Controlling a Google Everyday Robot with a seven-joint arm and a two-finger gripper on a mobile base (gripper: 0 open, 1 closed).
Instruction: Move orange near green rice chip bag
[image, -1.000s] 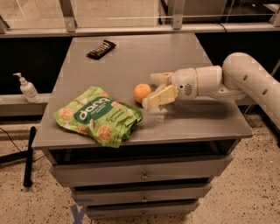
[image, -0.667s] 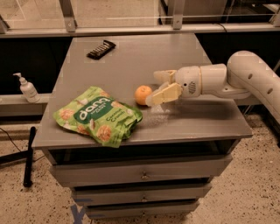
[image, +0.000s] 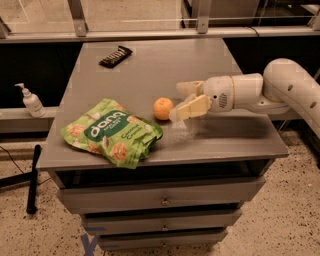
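The orange (image: 163, 108) is small and round and rests on the grey table top (image: 155, 60), just right of the green rice chip bag (image: 113, 132), close to its upper right corner. The bag lies flat near the table's front left, with white "dang" lettering. My gripper (image: 181, 99) reaches in from the right, level with the orange and a short way right of it. Its two tan fingers (image: 192, 107) are spread apart and hold nothing.
A small dark wrapped candy bar (image: 115, 56) lies at the table's back left. A hand sanitizer pump bottle (image: 31, 100) stands on a ledge left of the table. Drawers (image: 162, 200) sit below the table top. A glass railing runs behind.
The gripper has drawn back to the right, away from the orange. The orange stays beside the bag.
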